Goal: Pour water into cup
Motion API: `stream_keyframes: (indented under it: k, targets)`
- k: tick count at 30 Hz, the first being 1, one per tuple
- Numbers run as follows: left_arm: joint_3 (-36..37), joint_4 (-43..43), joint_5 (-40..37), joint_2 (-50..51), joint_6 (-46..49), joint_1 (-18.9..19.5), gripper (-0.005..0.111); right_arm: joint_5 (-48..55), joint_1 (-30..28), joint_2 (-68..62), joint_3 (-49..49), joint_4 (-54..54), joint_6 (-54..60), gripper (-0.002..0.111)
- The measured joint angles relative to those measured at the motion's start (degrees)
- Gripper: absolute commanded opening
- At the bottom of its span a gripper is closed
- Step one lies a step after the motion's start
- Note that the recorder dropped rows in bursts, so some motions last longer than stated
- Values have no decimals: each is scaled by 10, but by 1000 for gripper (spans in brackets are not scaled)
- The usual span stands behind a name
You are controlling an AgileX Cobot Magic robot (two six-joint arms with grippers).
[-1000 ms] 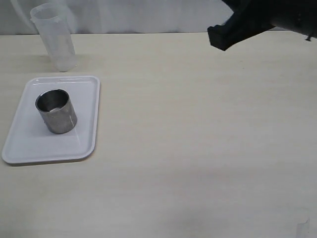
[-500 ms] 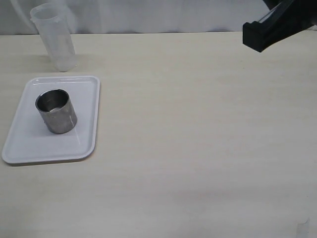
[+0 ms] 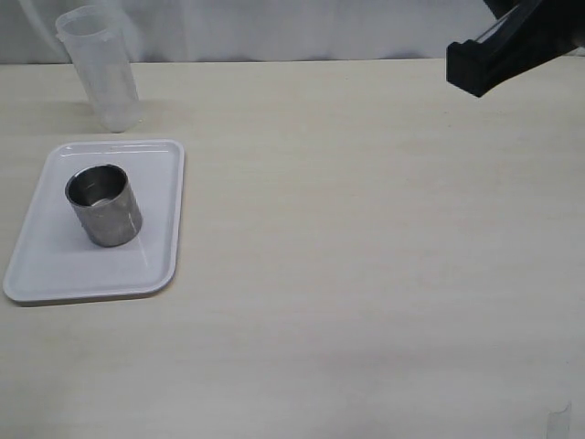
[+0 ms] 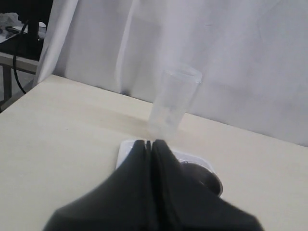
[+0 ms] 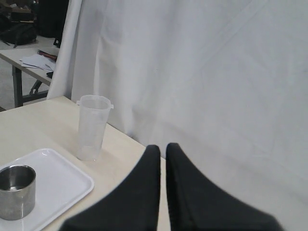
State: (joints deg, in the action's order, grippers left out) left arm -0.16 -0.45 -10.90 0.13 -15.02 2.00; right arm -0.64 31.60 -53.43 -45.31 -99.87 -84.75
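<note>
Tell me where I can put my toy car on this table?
The whole table right of the white tray is bare. The tray has room in front of the steel cup. It's crowded only at the far left, where the plastic beaker stands just behind the tray.

No text can be read.
The plastic beaker [image 5: 92, 127], the steel cup [image 3: 103, 203] and the white tray [image 3: 55, 274] show no legible letters or numbers.

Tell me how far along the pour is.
Done: the pour, it appears; the short brushed-steel cup stands on the white plastic tray, contents unclear. In hand: nothing; left end effector and right end effector are shut, empty. Left: nothing.
</note>
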Motion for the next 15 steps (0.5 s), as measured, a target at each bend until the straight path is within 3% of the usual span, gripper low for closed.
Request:
stream_keyframes:
  k: [11, 15]
  targets:
    - [0, -1, -9, 0, 130, 0, 0, 0, 0, 0, 0, 0, 0, 4]
    - [0, 10, -69, 0, 139, 0, 0, 0, 0, 0, 0, 0, 0, 4]
